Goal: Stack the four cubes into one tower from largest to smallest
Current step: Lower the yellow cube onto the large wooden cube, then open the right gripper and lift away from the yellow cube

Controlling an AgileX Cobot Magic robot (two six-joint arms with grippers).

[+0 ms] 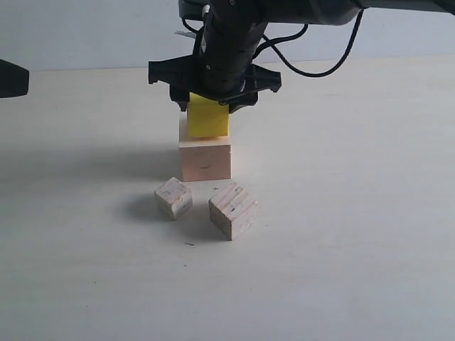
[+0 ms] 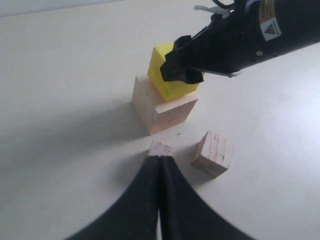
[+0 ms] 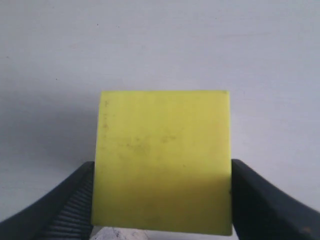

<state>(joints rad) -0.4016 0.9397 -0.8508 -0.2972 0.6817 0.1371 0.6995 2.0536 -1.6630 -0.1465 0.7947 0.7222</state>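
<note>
And the right gripper (image 1: 211,99) is clamped on the yellow cube (image 1: 208,117), a finger on each flank; the right wrist view shows both pads (image 3: 65,207) pressed to its sides. The cube is on, or just above, the large pale cube (image 1: 205,158); whether it bears fully I cannot tell. From the left wrist view the yellow one looks turned against the pale block's edges; in the exterior view it sits toward 12 o'clock on the top face rather than dead centre.

My read on doing this well: square it up and centre it before letting go; lower until it lies flat; part the fingers gently and lift straight up, so nothing drags the cube sideways.

Over on the other side, the left gripper (image 2: 160,200) is pinched closed on nothing, tips high above the table, well away from the smallest cube (image 2: 161,148). On the table (image 1: 370,249) that cube waits at 7 o'clock of the pale block and the grained cube (image 1: 232,209) at 5 o'clock, both apart from it; two layers to come.
</note>
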